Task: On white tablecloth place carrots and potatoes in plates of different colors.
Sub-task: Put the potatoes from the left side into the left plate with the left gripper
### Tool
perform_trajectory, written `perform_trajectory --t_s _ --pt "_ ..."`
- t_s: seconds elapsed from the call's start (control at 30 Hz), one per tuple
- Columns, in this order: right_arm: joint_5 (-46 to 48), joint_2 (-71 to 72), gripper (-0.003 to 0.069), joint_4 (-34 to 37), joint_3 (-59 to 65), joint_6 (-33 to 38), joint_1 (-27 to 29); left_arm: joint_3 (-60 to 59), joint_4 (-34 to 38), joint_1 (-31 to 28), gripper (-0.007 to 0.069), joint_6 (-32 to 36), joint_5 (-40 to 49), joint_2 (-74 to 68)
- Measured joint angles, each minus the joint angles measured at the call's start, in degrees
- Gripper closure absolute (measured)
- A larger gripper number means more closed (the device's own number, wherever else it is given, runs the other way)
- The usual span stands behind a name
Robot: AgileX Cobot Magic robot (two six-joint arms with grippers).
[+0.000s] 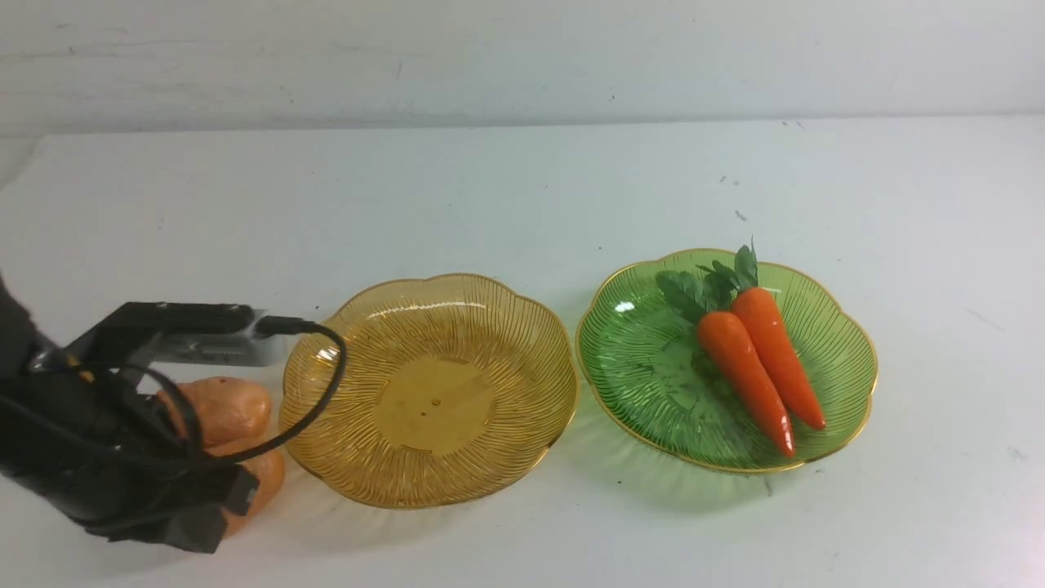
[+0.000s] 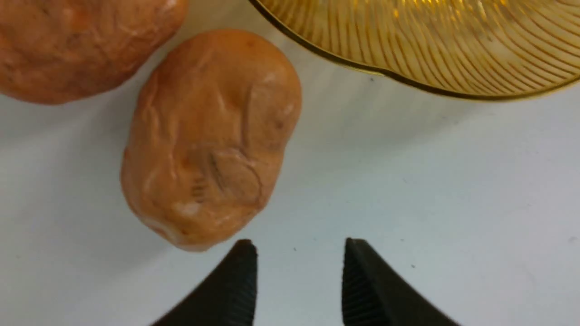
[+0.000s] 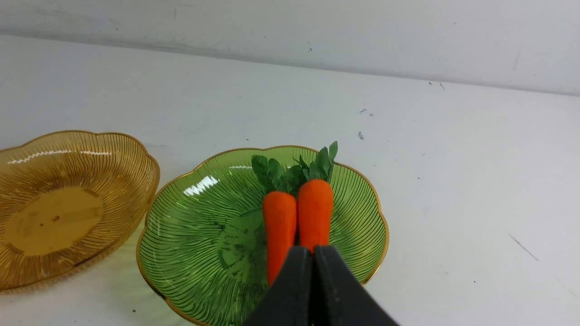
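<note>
Two orange carrots with green tops lie side by side in the green plate at the right; they also show in the right wrist view. The amber plate is empty. Two tan potatoes lie on the white tablecloth just left of the amber plate. My left gripper is open and empty, its fingertips just short of the nearer potato; the arm covers part of both potatoes in the front view. My right gripper is shut and empty, hovering back from the green plate.
A white wall runs along the far edge of the table. Small dark specks mark the cloth behind the green plate. The amber plate's rim lies close beside the nearer potato.
</note>
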State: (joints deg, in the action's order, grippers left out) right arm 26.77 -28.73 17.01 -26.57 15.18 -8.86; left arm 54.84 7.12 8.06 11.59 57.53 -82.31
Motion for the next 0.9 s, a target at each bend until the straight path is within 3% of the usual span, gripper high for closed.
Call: perform_trajectory --t_s 0.23,0.47,0.7,0.9 --pt "0.0 0.0 0.0674 0.0 0.0 0.0 0.0 0.0 -4.7 0.0 0.0181 1.6 -4.4 -3.9" --pt "0.0 0.0 0.0674 0.0 0.0 0.0 0.0 0.0 -8.4 0.0 0.0018 2.5 -7.5 -8.0" --pt "0.1 0.0 0.0674 0.0 0.0 0.0 0.0 0.0 -8.5 0.0 0.0001 2.5 -8.1 -12.4" --pt "0.2 0.0 0.0674 0.0 0.0 0.0 0.0 0.2 -8.4 0.0 0.0085 2.5 -8.4 -14.5"
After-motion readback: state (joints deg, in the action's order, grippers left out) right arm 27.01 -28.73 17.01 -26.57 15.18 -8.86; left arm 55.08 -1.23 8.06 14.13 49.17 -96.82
